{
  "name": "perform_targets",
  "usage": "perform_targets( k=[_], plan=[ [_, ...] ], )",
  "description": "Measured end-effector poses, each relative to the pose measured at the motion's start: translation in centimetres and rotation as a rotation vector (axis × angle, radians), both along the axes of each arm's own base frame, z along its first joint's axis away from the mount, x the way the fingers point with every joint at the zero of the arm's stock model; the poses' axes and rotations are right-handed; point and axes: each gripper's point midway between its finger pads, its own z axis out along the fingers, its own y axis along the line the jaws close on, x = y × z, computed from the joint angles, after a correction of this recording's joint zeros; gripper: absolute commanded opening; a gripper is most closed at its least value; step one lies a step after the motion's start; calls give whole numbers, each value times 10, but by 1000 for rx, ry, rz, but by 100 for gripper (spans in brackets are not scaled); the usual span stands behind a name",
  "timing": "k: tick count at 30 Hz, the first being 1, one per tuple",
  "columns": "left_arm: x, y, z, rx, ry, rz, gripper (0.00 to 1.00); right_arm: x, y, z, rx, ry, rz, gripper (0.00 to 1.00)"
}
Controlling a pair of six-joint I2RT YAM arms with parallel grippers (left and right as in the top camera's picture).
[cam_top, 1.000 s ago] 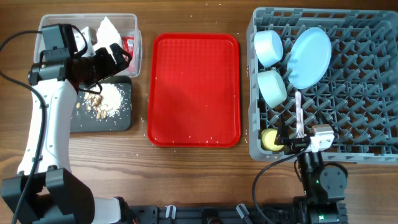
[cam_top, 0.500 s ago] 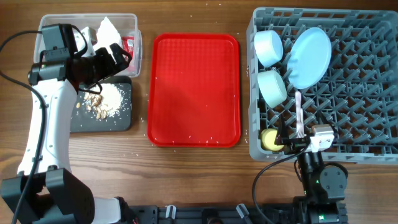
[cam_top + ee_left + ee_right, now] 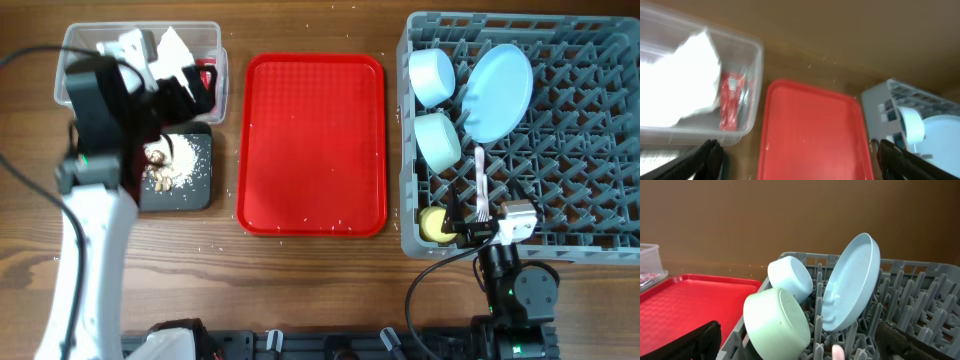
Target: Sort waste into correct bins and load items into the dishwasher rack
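Now, the dishwasher rack sits at the right of the wooden surface. It holds one pale blue plate on edge, two bowls (a white bowl and a teal bowl), one yellow cup and one white utensil, too small to tell spoon from fork. One red tray lies in the middle. At the left are two bins: a clear tub holding one napkin and one wrapper, and a black tray holding food scraps. The left end effector hangs above them, fingers spread wide. The right end effector, at the rack's near edge, is also spread wide. A plain brown wall stands behind.
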Motion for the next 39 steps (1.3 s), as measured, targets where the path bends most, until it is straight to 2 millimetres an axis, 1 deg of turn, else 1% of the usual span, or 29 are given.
perform_targets(
  k=[1, 3, 6, 7, 11, 12, 14, 15, 21, 24, 26, 30, 34, 39],
  plan=[
    [-5, -3, -2, 2, -23, -7, 100, 0, 0, 0, 0, 0, 0, 100],
    [-21, -8, -11, 9, -90, -19, 100, 0, 0, 0, 0, 0, 3, 100],
    [-54, -10, -37, 17, -142, -16, 100, 0, 0, 1, 0, -3, 3, 100],
    [-63, -10, -42, 20, -163, -14, 100, 0, 0, 0, 0, -3, 3, 100],
    [-103, -11, -54, 36, -302, -3, 100, 0, 0, -1, -1, 1, 3, 100],
    [-110, -10, -55, 40, -328, 3, 100, 0, 0, -1, -3, 0, 3, 100],
    [-129, -9, -66, 51, -383, 21, 100, 0, 0, -2, -4, 0, 3, 100],
    [-134, -8, -68, 59, -411, 28, 100, 0, 0, -2, -4, 1, 3, 99],
    [-150, -5, -65, 134, -548, 32, 100, 0, 0, -3, -7, 2, 3, 100],
    [-152, -3, -73, 156, -555, 42, 100, 0, 0, -3, -7, 3, 3, 100],
    [-153, -2, -84, 163, -527, 46, 100, 0, 0, -3, -7, 4, 3, 100],
    [-156, 1, -99, 167, -476, 58, 100, 0, 0, -3, -7, 4, 3, 100],
    [-157, 2, -92, 171, -507, 68, 100, 0, 0, -4, -7, 4, 3, 100],
    [-157, 2, -92, 171, -508, 68, 100, 0, 0, -4, -7, 4, 3, 100]
  ],
)
